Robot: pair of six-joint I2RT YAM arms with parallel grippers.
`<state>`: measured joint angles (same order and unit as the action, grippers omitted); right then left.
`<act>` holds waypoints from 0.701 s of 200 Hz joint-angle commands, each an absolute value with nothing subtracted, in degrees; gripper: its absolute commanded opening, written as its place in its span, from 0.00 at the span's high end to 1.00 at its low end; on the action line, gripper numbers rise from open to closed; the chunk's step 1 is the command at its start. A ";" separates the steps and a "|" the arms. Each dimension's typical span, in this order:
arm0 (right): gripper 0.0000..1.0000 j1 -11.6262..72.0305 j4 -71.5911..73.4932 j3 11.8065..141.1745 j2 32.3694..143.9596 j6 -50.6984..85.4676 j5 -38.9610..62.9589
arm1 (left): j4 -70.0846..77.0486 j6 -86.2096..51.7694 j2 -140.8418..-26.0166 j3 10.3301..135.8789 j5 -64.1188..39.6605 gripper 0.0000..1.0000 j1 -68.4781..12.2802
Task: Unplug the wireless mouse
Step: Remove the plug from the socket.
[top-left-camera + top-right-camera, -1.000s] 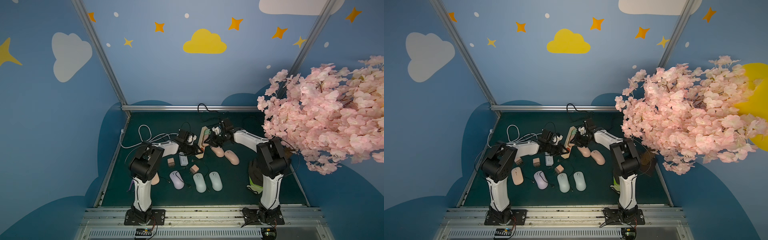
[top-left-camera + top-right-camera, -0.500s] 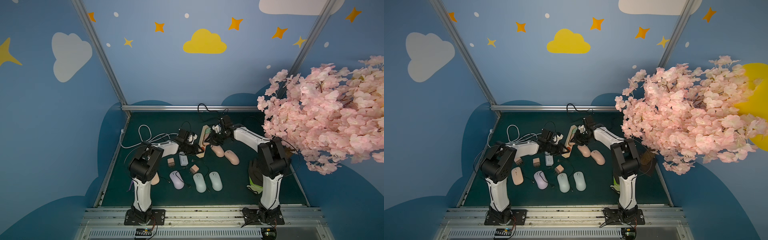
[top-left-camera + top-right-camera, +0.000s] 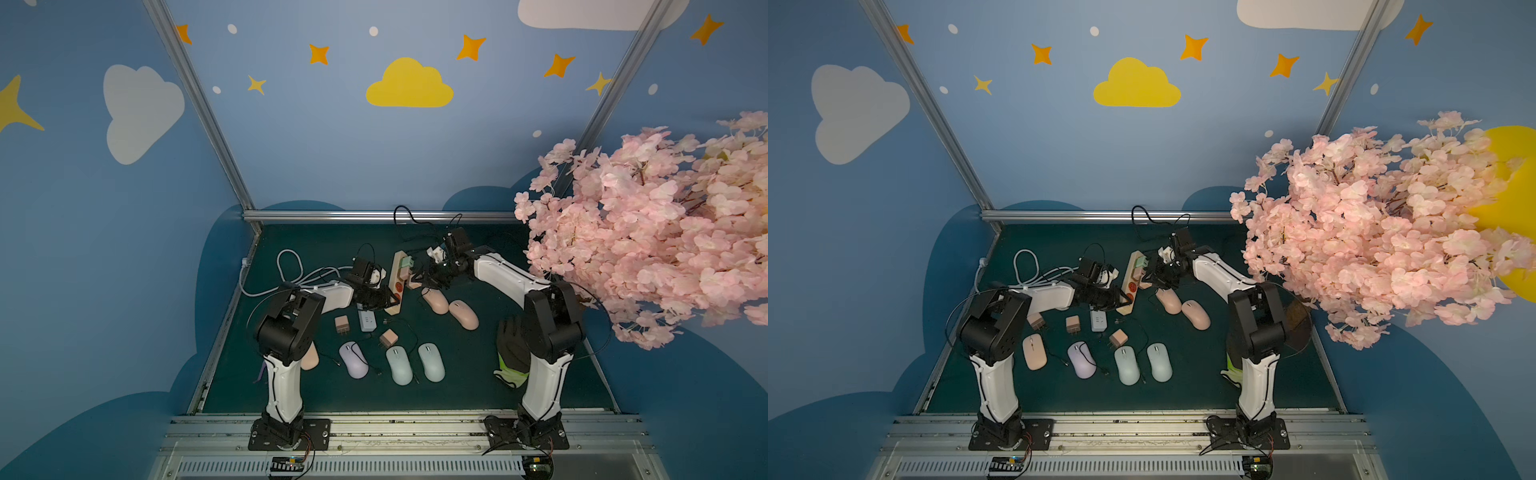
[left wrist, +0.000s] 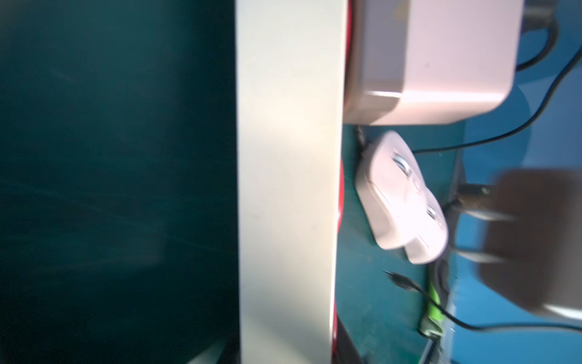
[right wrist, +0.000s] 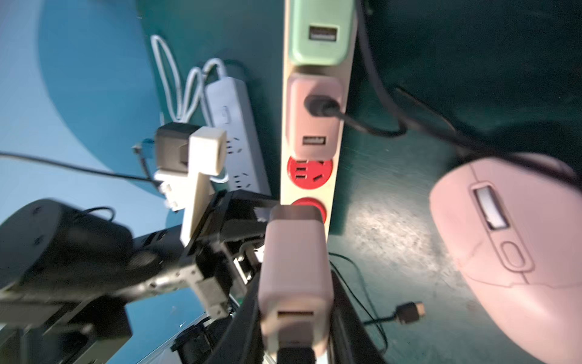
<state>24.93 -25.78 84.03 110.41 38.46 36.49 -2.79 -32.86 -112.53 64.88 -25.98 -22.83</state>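
Clock directions are read on the top views, with 12 toward the back wall.

**Right gripper** (image 3: pixel 417 280): the jaws are partly closed and clamped on the sides of a held pink adapter (image 5: pixel 294 268). It is a matte plastic block with rounded edges. An empty USB slot faces the wrist camera, with a black plug just below it. The block's far end covers part of a red socket (image 5: pixel 315 201) on the power strip (image 4: pixel 286 189). I cannot tell whether the prongs are seated.

**Left gripper** (image 3: pixel 384 298): clenched across the strip's 6 o'clock end. In the left wrist view the strip's smooth cream side wall runs through mid-frame.

**Pink mouse** (image 3: pixel 435 300): lies on the green mat (image 3: pixel 457 395), at 4–5 o'clock from the right gripper and just beside the strip.
- Long axis runs 11 to 5, with the wheel end toward 11.
- The shell is smooth, matte and egg-shaped.
- A thin black cable crosses its front in the right wrist view.
- A second pink mouse (image 3: pixel 463 314) lies just beside it at 4 o'clock, roughly parallel.

**Strip**: a long cream bar, with its axis close to 12–6. It carries a mint adapter (image 5: pixel 321 31) at the far end. Next to that is a seated pink adapter (image 5: pixel 315 116) with a black plug in it, then an open round red socket (image 5: pixel 310 173).
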 commanded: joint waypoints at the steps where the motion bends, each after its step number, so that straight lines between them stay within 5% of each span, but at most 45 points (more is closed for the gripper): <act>1: 1.00 24.50 -20.69 82.22 108.85 37.88 42.62 | -7.76 -35.42 -113.77 63.35 -18.54 0.96 -21.53; 50: 1.00 26.02 -28.67 86.20 107.27 34.81 36.96 | -5.90 -35.55 -114.30 63.18 -20.87 0.96 -21.48; 84: 1.00 26.02 -33.05 86.00 102.80 31.89 32.35 | 0.69 -36.14 -116.63 63.83 -31.38 0.94 -21.53; 140: 1.00 26.02 -36.95 84.22 97.88 29.66 28.82 | -2.16 -35.43 -114.62 64.18 -26.83 0.47 -20.96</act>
<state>26.02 -33.80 84.44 99.85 31.64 30.96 2.04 -36.16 -114.78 64.82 -30.55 -21.45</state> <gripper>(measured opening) 0.286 0.478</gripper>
